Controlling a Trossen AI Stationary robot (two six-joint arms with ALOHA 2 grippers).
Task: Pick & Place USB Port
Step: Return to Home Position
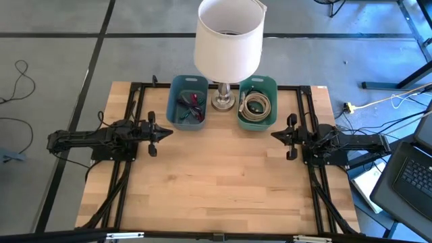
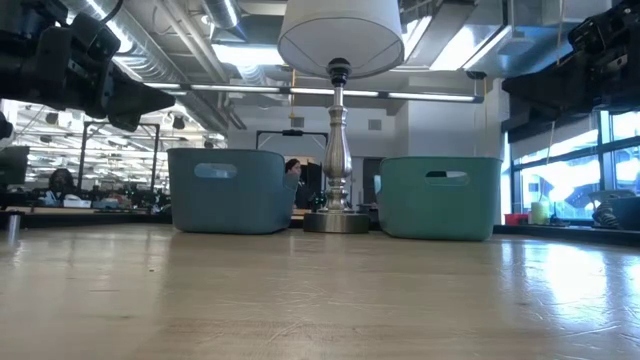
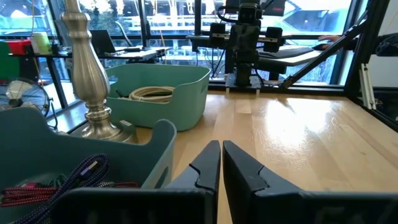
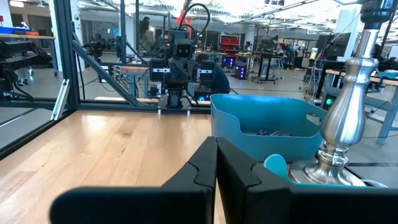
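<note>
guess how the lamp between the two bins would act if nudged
The lamp probably tips rather than slides: a wide shade sits high on a slim stem over a small round base. That metal base looks heavy, which may steady it.

A pale wooden table (image 1: 216, 182), smooth with a satin sheen, is seen under the left gripper (image 3: 221, 146), whose fingers (image 3: 208, 168) are of dark matt plastic. Just beside them a blue bin (image 3: 155, 149) of matt plastic is shown, holding braided, cloth-sheathed cables (image 3: 74, 177). Ahead of the gripper, a lamp stem (image 3: 87, 81) of polished, glossy metal is seen. Next to it is a teal bin (image 3: 186, 93) of matt plastic, with a smooth cream cable (image 3: 149, 94) inside. The lampshade (image 1: 228, 40) is seen as white and matt.
</note>
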